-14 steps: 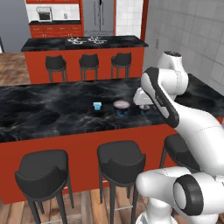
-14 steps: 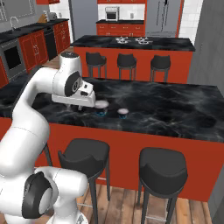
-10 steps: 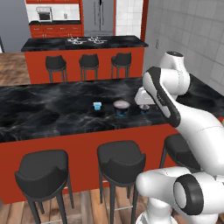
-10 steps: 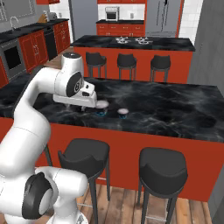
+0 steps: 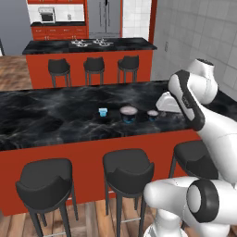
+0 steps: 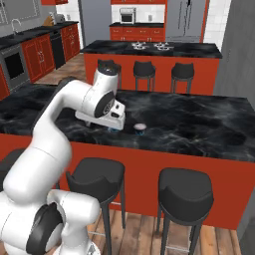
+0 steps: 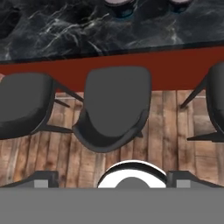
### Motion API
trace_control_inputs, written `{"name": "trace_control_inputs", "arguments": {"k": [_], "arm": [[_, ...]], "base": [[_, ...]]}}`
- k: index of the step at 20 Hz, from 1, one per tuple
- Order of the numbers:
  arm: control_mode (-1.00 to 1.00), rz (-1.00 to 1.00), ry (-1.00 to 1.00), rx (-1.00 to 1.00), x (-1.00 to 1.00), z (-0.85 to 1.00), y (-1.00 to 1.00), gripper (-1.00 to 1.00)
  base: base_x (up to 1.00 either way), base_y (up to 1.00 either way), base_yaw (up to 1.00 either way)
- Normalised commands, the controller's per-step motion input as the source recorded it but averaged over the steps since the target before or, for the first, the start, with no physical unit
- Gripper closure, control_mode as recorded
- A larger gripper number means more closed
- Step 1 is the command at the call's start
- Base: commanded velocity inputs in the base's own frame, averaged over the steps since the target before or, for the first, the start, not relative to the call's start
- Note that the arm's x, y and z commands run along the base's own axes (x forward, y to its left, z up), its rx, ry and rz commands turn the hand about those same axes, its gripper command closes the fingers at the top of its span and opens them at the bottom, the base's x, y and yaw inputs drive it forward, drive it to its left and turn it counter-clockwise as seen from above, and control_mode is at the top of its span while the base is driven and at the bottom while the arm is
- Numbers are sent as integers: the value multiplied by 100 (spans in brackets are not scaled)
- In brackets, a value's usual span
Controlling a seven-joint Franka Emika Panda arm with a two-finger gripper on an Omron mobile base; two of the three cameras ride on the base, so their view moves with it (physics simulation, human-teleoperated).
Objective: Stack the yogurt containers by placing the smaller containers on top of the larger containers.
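Here your hand (image 6: 115, 124) sits released, jaws wide with nothing between them, hovering just beside the small dark cup (image 5: 152, 114). That cup stands on the desk (image 5: 55, 115) right of the tub (image 5: 128, 114); the blue cup (image 5: 102, 112) stands left of the tub, all three apart.

blue cup (image 5: 102, 111) | wide tub (image 5: 127, 114) | small cup (image 5: 152, 114) | upright, unstacked

- On counter (image 5: 55, 115), in a row left to right: tiny cup (image 5: 102, 112), wide tub (image 5: 128, 114), small lidded cup (image 5: 152, 114).
- Before counter: three stools (image 5: 128, 167).
- Behind: second island (image 5: 88, 46) with stools.
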Motion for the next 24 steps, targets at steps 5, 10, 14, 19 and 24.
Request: {"name": "trace_control_inputs", "arguments": {"k": [5, 10, 14, 19, 24], "arm": [[-100, -3, 0, 8, 0, -21, -42, -100], [-100, -2, 0, 14, 0, -22, -47, -100], [-100, 0, -4, 19, 2, -19, -36, -100], [-100, 0, -9, 21, 25, -5, -20, -100], [-100, 0, -3, 15, 39, 0, -4, -100]], "base": [[0, 0, 0], [0, 0, 0], [0, 0, 0], [0, 0, 0], [0, 0, 0]]}}
